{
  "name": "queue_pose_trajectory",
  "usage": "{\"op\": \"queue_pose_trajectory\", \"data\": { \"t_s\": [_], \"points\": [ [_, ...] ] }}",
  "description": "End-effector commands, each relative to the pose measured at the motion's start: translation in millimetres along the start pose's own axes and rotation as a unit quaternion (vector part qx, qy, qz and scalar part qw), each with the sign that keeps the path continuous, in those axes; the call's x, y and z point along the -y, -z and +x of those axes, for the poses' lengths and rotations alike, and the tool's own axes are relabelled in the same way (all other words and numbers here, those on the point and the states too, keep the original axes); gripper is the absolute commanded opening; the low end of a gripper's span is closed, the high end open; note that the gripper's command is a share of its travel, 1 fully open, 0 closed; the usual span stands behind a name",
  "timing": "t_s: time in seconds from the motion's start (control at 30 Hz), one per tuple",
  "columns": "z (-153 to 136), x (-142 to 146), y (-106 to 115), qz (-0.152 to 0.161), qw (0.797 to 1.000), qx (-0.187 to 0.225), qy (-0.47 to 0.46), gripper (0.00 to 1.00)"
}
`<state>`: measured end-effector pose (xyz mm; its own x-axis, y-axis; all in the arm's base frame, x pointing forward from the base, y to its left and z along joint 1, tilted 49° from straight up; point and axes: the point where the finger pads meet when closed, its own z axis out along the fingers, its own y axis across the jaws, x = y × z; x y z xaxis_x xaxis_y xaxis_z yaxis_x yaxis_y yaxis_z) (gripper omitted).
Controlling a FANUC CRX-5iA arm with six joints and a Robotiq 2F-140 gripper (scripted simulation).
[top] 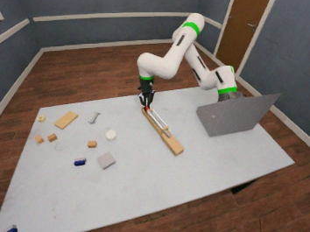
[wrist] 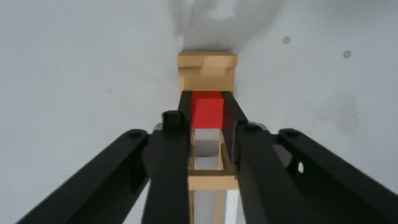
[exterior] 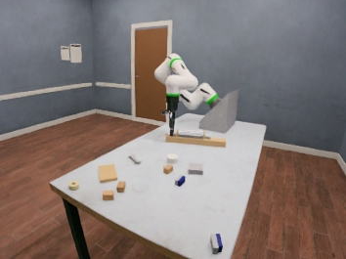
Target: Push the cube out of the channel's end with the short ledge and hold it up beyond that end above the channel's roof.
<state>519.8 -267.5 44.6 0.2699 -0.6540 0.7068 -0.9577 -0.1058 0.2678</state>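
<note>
The red cube (top: 147, 108) (wrist: 207, 110) is at the short-ledge end of the wooden channel (top: 174, 145) (exterior: 216, 142), between the raised lip (wrist: 207, 60) and the roofed part. My gripper (top: 147, 107) (exterior: 171, 134) (wrist: 205, 106) points straight down and is shut on the cube, one finger on each side. The fingertips are low, at ledge height; whether the cube touches the ledge cannot be told. In the wrist view a pale grey piece (wrist: 206, 146) shows in the channel behind the cube. A grey rod (top: 167, 133) shows at the roof's other end.
A large grey slanted panel (top: 232, 116) (exterior: 222, 113) stands between the channel and the arm's base. Away from the channel lie a white disc (top: 110, 135), a grey square block (top: 106, 160), wooden blocks (top: 92, 144), a flat board (top: 66, 120), a wrench-like piece (top: 94, 117) and a blue piece (top: 80, 162).
</note>
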Motion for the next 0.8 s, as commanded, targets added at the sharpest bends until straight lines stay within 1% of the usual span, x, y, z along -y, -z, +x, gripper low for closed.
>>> {"op": "queue_pose_trajectory", "data": {
  "t_s": [0.0,0.17,0.3,0.37,0.63,0.77],
  "points": [
    [0,0,1,0.001,1.000,0.000,0.000,0.10],
    [0,0,2,0.001,1.000,0.000,0.000,0.10],
    [0,0,17,0.001,1.000,0.000,0.000,0.10],
    [0,0,17,0.001,1.000,0.000,0.000,0.10],
    [0,0,69,0.001,1.000,0.000,0.000,0.10],
    [0,0,81,0.001,1.000,0.000,0.000,0.10]
  ]
}}
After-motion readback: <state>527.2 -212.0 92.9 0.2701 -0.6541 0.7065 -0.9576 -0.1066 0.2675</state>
